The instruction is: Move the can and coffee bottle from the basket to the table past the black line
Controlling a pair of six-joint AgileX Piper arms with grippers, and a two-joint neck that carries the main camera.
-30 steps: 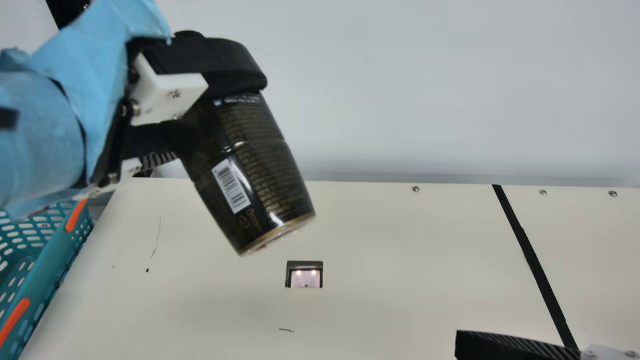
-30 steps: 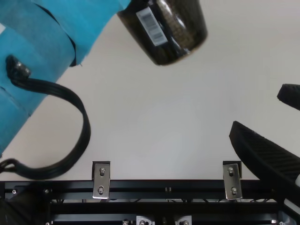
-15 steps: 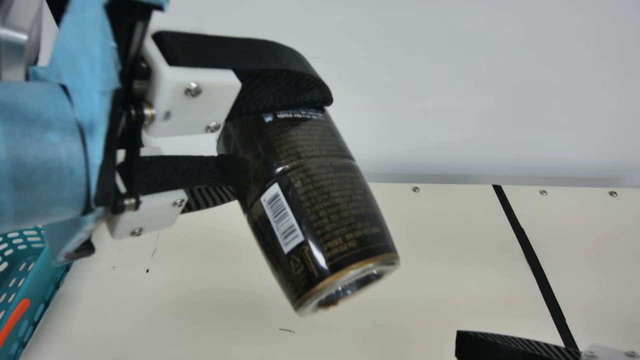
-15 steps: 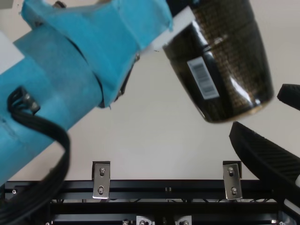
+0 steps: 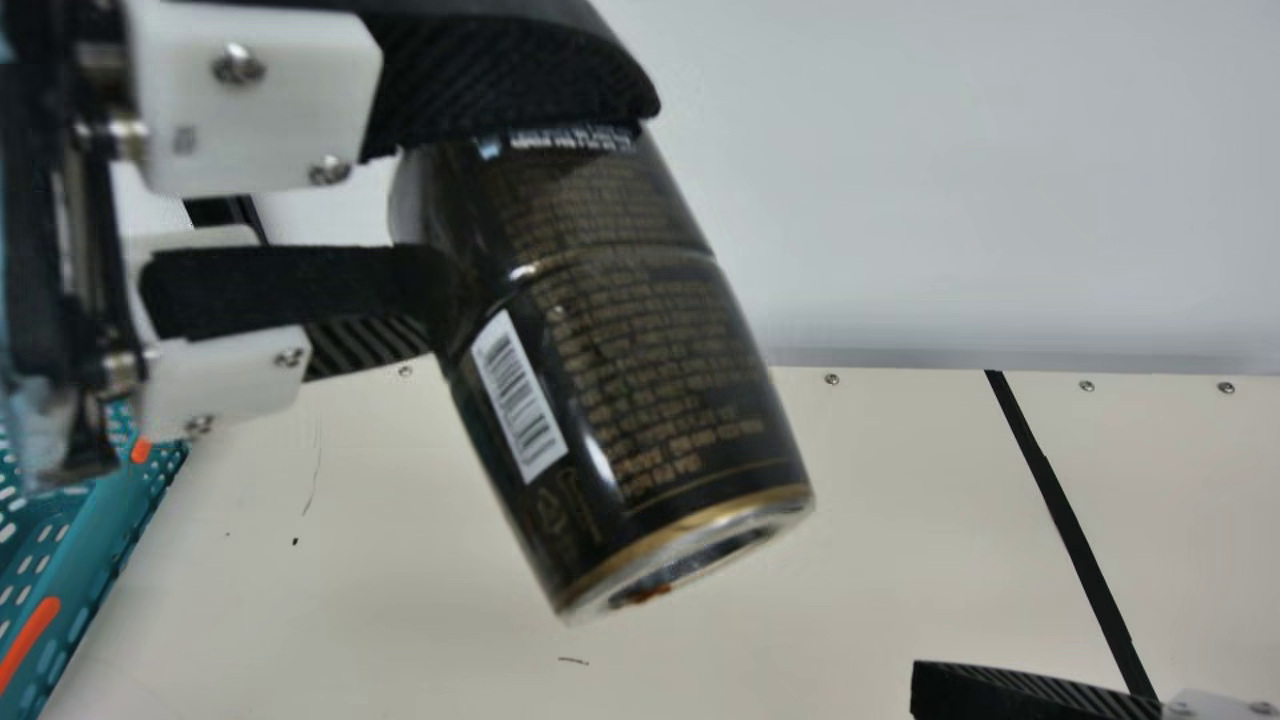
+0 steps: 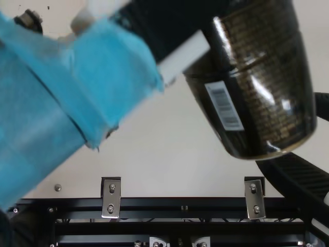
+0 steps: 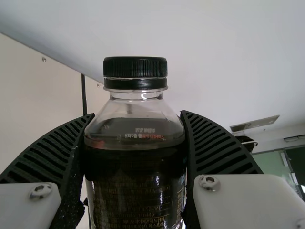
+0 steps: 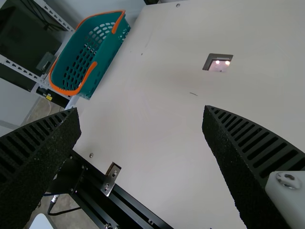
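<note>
In the main view my left gripper [image 5: 430, 190] is shut on the dark coffee bottle [image 5: 640, 370], which hangs tilted above the table, its base toward the lower right. The left wrist view shows the coffee bottle [image 7: 136, 176] between the ribbed fingers of my left gripper [image 7: 137, 157], black cap up front. One finger of my right gripper [image 5: 1030, 690] shows at the main view's lower right; in the right wrist view my right gripper [image 8: 141, 119] stands open with nothing between its fingers. The black line [image 5: 1070, 530] runs along the table's right part. The can is not identifiable.
The teal basket [image 5: 90, 540] with orange handles sits at the table's left edge; in the right wrist view the basket [image 8: 102, 57] appears farther off. A pale wall [image 5: 950, 180] rises behind the table [image 5: 880, 560]. A small dark-framed panel [image 8: 218, 62] is set in the tabletop.
My left gripper has carried the bottle rightward over the table from a second ago. Over the last half second it shifted upward in the main view. My right gripper has stayed still.
</note>
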